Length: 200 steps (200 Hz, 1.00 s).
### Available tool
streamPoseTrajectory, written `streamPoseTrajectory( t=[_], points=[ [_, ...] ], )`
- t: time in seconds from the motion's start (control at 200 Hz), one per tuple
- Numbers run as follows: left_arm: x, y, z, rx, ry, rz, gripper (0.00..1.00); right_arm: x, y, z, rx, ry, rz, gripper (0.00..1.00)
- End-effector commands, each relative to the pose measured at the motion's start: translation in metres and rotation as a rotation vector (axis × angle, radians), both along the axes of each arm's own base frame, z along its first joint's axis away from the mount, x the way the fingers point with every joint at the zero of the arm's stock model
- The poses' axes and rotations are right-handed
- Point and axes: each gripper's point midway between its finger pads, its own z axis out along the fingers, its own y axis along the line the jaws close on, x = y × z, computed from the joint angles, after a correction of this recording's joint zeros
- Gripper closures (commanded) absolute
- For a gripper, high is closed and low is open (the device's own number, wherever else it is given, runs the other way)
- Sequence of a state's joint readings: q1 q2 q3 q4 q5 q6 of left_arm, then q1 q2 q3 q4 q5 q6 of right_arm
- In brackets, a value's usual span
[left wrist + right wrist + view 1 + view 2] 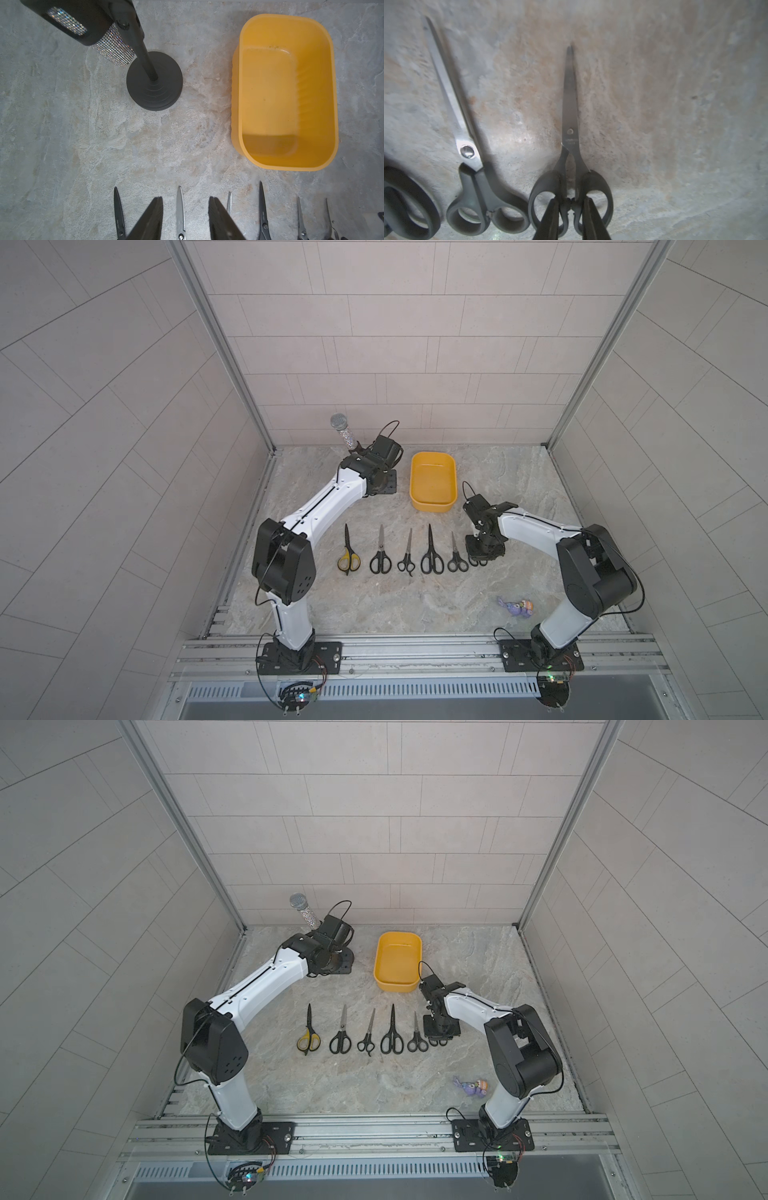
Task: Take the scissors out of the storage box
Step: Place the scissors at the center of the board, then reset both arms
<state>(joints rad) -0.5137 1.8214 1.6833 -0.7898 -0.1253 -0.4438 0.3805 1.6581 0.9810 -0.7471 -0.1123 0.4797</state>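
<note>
The mustard-yellow storage box [433,483] [397,965] [311,93] stands empty at the back of the table. In front of it lie several scissors in a row with their blades pointing away: the yellow-handled pair [348,551] [308,1031] at the left, then black-handled pairs [380,553] [431,551]. My right gripper [484,549] [572,207] is low at the row's right end. It is shut on the handles of the last black scissors [571,116], which lie flat on the table. My left gripper [384,483] [186,198] hangs open and empty, left of the box.
A glittery microphone [341,431] on a black round-based stand [154,81] is right beside my left gripper. A small purple toy [517,608] lies at the front right. Tiled walls close in the table on three sides.
</note>
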Motion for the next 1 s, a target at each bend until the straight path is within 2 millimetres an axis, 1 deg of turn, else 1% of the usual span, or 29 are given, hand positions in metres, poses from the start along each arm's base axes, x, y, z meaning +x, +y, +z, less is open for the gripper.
streamPoseTrajectory(
  t=[0.0,0.165,0.185,0.25,0.275,0.33,0.38,0.445,0.55,0.61,0.645,0.65,0.655,0.67,0.68,0.685,0.69,0.7,0.755,0.845,0.905,0.956,0.996],
  points=[
    [-0.006,0.006,0.01,0.017,-0.018,-0.002,0.58,-0.011,-0.002,-0.01,-0.022,0.041,-0.01,1.0],
    [-0.006,0.006,0.009,0.019,-0.016,0.0,0.58,-0.011,-0.004,-0.013,-0.034,0.045,-0.02,1.0],
    [-0.006,0.006,0.01,0.018,-0.018,-0.001,0.58,-0.011,-0.004,-0.013,-0.034,0.044,-0.02,0.95],
    [-0.006,0.006,0.01,0.019,-0.018,-0.001,0.58,-0.011,-0.005,-0.012,-0.034,0.042,-0.023,0.75],
    [-0.006,0.006,0.009,0.019,-0.017,-0.001,0.58,-0.011,-0.005,-0.012,-0.034,0.039,-0.025,0.7],
    [-0.005,0.006,0.01,0.019,-0.018,0.0,0.58,-0.008,-0.006,-0.007,-0.038,0.021,-0.026,0.62],
    [-0.005,0.006,0.01,0.019,-0.018,-0.001,0.57,-0.004,-0.007,0.001,-0.044,-0.008,-0.028,0.59],
    [-0.005,0.006,0.01,0.022,-0.02,0.0,0.57,0.005,-0.008,0.017,-0.048,-0.057,-0.027,0.57],
    [-0.005,0.009,0.012,0.032,-0.027,-0.002,0.56,0.021,-0.006,0.049,-0.043,-0.15,-0.018,0.56],
    [-0.005,0.011,0.016,0.039,-0.036,-0.001,0.53,0.03,-0.006,0.069,-0.04,-0.209,-0.014,0.54],
    [-0.006,0.014,0.018,0.044,-0.041,0.002,0.48,0.035,-0.007,0.081,-0.041,-0.245,-0.011,0.52],
    [-0.006,0.014,0.019,0.044,-0.042,0.001,0.47,0.036,-0.007,0.084,-0.042,-0.254,-0.011,0.52],
    [-0.006,0.015,0.019,0.047,-0.042,0.001,0.44,0.037,-0.008,0.086,-0.043,-0.261,-0.012,0.52],
    [-0.006,0.016,0.02,0.05,-0.043,0.002,0.28,0.04,-0.008,0.092,-0.043,-0.281,-0.013,0.51],
    [-0.006,0.018,0.021,0.052,-0.046,0.004,0.11,0.041,-0.009,0.096,-0.046,-0.292,-0.014,0.5],
    [-0.006,0.018,0.021,0.055,-0.046,0.005,0.06,0.042,-0.009,0.098,-0.046,-0.298,-0.015,0.5],
    [-0.006,0.019,0.022,0.055,-0.048,0.006,0.03,0.043,-0.01,0.1,-0.045,-0.305,-0.015,0.5],
    [-0.005,0.021,0.022,0.058,-0.049,0.01,0.01,0.045,-0.01,0.104,-0.045,-0.318,-0.017,0.49],
    [-0.005,0.031,0.024,0.067,-0.052,0.023,0.0,0.054,-0.02,0.128,-0.071,-0.395,-0.046,0.46],
    [-0.004,0.056,0.027,0.067,-0.075,0.069,0.0,0.074,-0.041,0.163,-0.098,-0.53,-0.092,0.42],
    [-0.004,0.078,0.03,0.057,-0.091,0.105,0.0,0.087,-0.058,0.179,-0.095,-0.602,-0.148,0.37],
    [-0.004,0.097,0.031,0.051,-0.108,0.137,0.0,0.098,-0.079,0.189,-0.097,-0.659,-0.232,0.34],
    [-0.004,0.112,0.032,0.054,-0.124,0.161,0.0,0.105,-0.096,0.192,-0.102,-0.706,-0.306,0.31]
  ],
)
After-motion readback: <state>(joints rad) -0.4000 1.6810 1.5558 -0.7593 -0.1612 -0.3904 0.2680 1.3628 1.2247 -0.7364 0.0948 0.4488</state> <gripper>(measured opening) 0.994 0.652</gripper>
